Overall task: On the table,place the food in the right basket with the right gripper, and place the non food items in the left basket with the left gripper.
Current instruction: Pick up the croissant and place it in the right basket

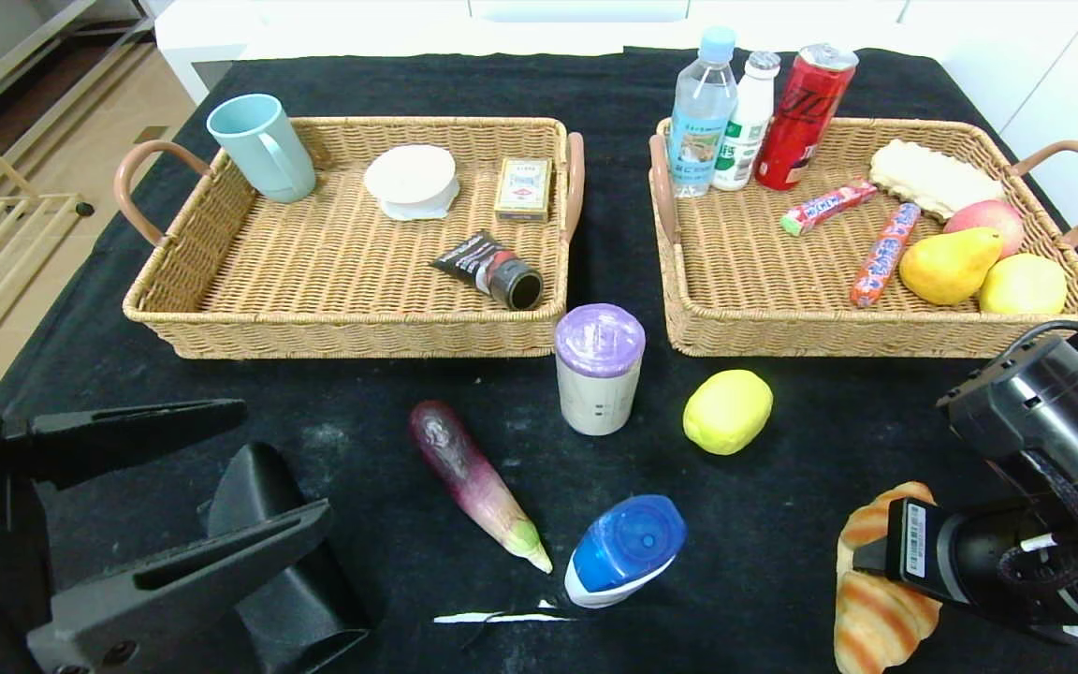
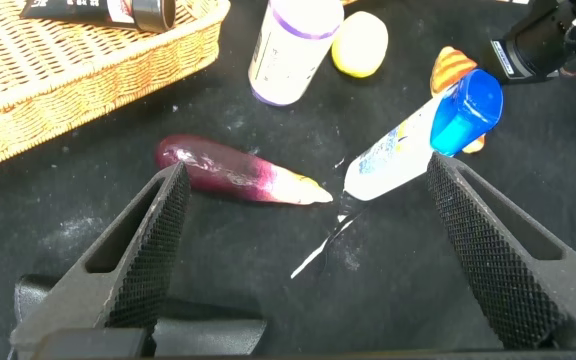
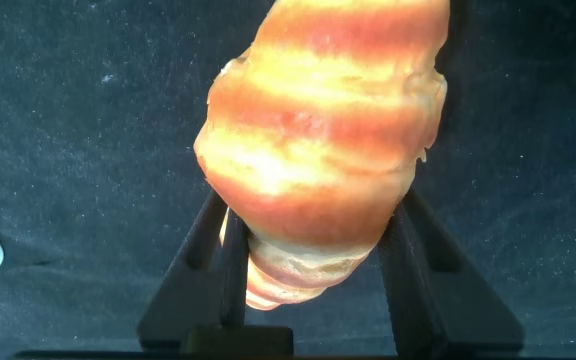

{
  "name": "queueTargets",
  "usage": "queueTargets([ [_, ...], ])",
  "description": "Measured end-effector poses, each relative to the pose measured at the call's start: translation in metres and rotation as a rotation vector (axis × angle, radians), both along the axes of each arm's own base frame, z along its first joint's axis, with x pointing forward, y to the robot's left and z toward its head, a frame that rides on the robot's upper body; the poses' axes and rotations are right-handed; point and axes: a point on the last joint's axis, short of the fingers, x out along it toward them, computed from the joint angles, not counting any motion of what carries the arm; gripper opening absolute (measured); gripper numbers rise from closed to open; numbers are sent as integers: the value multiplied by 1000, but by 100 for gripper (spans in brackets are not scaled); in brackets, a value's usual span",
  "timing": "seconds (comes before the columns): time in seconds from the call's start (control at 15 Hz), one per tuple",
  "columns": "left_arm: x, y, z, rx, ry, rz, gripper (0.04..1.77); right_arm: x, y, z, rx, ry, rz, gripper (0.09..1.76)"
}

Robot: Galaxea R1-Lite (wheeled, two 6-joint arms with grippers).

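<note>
Head view: the right gripper (image 1: 862, 562) sits low at the near right of the bench (image 1: 782, 505), its fingers clamped on the striped croissant (image 1: 876, 599); in the right wrist view the croissant (image 3: 323, 130) fills the gap between both fingers (image 3: 203, 265). The left gripper (image 1: 211, 477) hangs at the near left with fingers spread wide, above the black case (image 1: 286, 562). Between the arms lie the eggplant (image 1: 478, 482), the white bottle (image 1: 623, 552), the purple-lidded cup (image 1: 598, 370) and the lemon (image 1: 727, 411). The left basket (image 1: 165, 309) and right basket (image 1: 876, 328) stand farther back.
</note>
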Motion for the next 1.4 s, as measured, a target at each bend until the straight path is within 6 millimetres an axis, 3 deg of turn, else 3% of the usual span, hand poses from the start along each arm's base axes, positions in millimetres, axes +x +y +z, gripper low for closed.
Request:
queueTargets([
  [0.4, 0, 0, 0, 0, 0, 0, 172, -6, -1, 6, 2, -20, 20, 82],
  [0.73, 0, 0, 0, 1, 1, 0, 172, -17, -10, 28, 11, -107, 73, 82],
  [1.07, -1, 0, 0, 0, -3, -1, 172, -16, -18, 65, 24, -235, 99, 82],
  [1.4, -2, 2, 1, 10, -19, 10, 172, -7, -16, 124, 48, -363, 122, 82],
])
